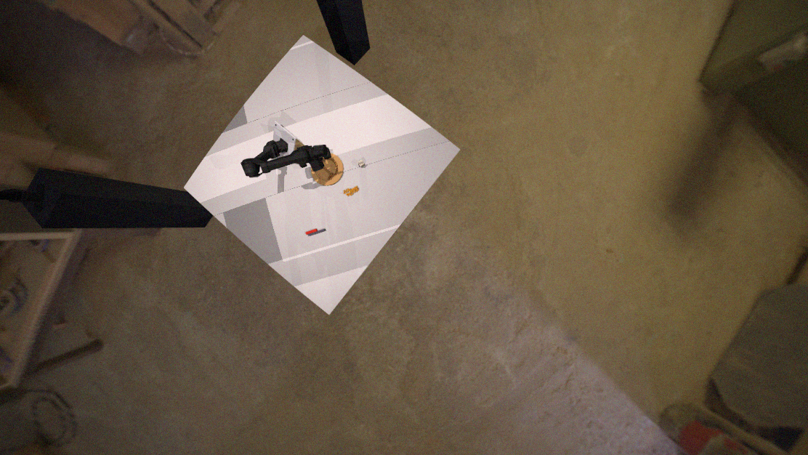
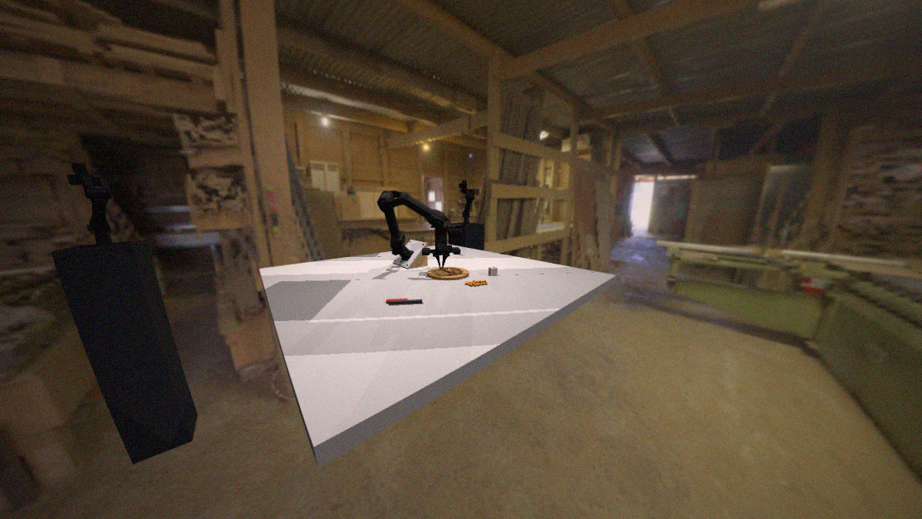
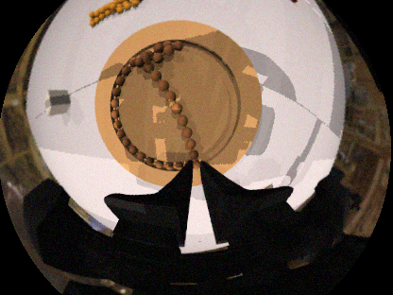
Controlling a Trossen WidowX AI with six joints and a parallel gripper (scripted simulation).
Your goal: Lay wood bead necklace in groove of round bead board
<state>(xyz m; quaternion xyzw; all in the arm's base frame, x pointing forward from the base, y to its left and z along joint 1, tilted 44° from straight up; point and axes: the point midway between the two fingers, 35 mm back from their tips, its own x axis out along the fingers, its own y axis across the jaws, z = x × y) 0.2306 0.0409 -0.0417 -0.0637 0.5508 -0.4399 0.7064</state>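
Observation:
The round orange bead board lies flat on the table. The brown wood bead necklace lies on it. In the wrist view one run of beads follows the left half of the ring groove; a bunch sits at the groove's top, and the rest crosses the board's middle in a slightly curved line to the fingertips. The right half of the groove holds no beads. My gripper is shut on a bead of the necklace at the groove's near side, low over the board. The fingertips partly hide that bead.
A yellow-orange bead cluster lies beyond the board. A small grey cube stands to one side. A red and black pen-like object lies farther off. A tilted white panel stands by the arm's base.

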